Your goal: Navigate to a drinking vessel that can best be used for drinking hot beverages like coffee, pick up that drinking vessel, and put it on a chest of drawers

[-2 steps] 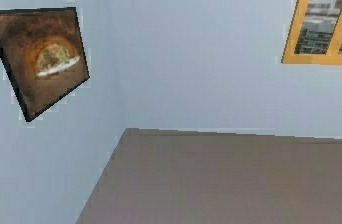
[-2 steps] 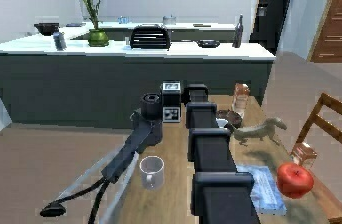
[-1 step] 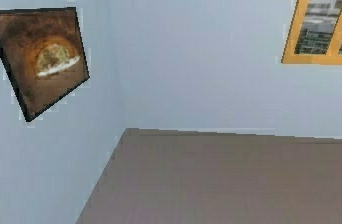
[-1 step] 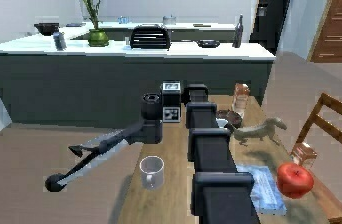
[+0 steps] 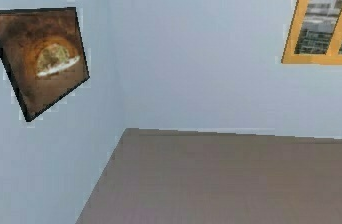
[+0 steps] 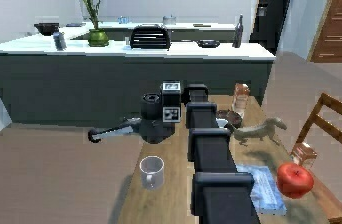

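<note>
this is looking like a home, with an open kitchen and dining area: a long dark counter (image 6: 129,75) with a white top is running across the arm side view, carrying a black toaster (image 6: 149,37), a potted plant (image 6: 97,35), a dark bowl (image 6: 47,28) and a pan (image 6: 208,43). nearer the camera a wooden table (image 6: 164,205) is bearing a red apple (image 6: 295,179) and a pale mug (image 6: 153,172), with a wooden chair (image 6: 329,125) standing beside it and a wooden chest of drawers showing at the far right. in the forward view a framed picture (image 5: 41,60) is hanging on a pale blue wall (image 5: 199,70), and an orange-framed window (image 5: 324,35) is sitting high on the adjoining wall above a bare brown floor (image 5: 229,180).
</note>
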